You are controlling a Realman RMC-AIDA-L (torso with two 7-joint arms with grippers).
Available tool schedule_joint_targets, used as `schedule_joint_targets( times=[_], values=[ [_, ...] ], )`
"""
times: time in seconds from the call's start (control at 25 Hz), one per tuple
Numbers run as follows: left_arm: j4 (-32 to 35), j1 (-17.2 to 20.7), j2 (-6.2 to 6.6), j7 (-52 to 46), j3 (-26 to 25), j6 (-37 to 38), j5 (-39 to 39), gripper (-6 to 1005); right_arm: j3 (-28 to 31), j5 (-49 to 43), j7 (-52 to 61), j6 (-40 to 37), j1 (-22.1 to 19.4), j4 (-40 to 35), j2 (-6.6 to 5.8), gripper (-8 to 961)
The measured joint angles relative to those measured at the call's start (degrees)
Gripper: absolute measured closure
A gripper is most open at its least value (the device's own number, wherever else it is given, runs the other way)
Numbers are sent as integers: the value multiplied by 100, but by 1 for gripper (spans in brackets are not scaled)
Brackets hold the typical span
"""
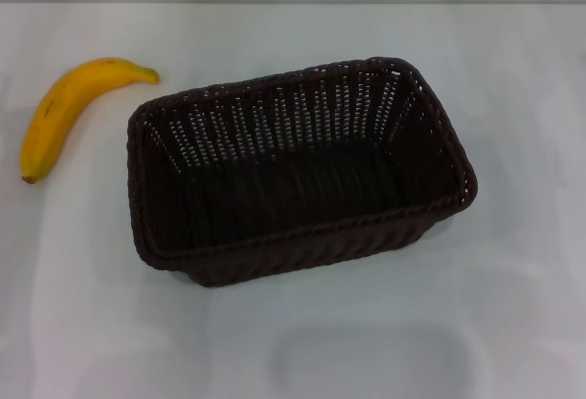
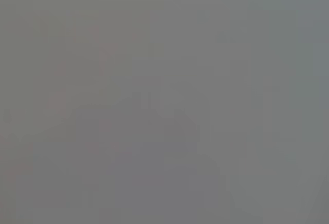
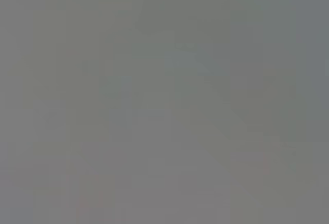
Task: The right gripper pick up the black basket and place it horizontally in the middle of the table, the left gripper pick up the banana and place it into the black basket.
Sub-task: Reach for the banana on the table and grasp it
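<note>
The black basket (image 1: pixel 302 172) stands upright and empty on the white table (image 1: pixel 513 307), near the middle, its long side running roughly left to right and slightly turned. The yellow banana (image 1: pixel 69 111) lies on the table to the basket's left, apart from it, stem tip toward the basket's far corner. Neither gripper shows in the head view. Both wrist views show only a flat grey field with nothing to make out.
The table's far edge (image 1: pixel 293 2) runs along the top of the head view. A faint rectangular reflection (image 1: pixel 366 358) lies on the table in front of the basket.
</note>
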Motion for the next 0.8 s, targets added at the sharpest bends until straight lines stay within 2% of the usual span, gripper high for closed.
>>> schedule_joint_targets(
  times=[0.2, 0.4, 0.56, 0.68, 0.8],
  values=[
    [-21, 23, 0, 0, 30, 211, 4, 118, -80, -1095, 1512, 1435, 252, 1007, -6, 95],
    [-75, 39, 0, 0, 64, 383, 12, 118, -163, -1815, 1692, 1626, 356, 1189, -57, 96],
    [-109, 34, 0, 0, 106, 317, 22, 118, -126, -2075, 1695, 1654, 413, 1313, -19, 96],
    [143, 98, 18, 0, 109, -246, 146, 118, -114, -2049, 1697, 1661, 413, 1336, -8, 96],
    [791, 241, 52, 0, -28, -1516, 323, 118, -110, -2035, 1699, 1666, 391, 1338, -9, 96]
  ],
)
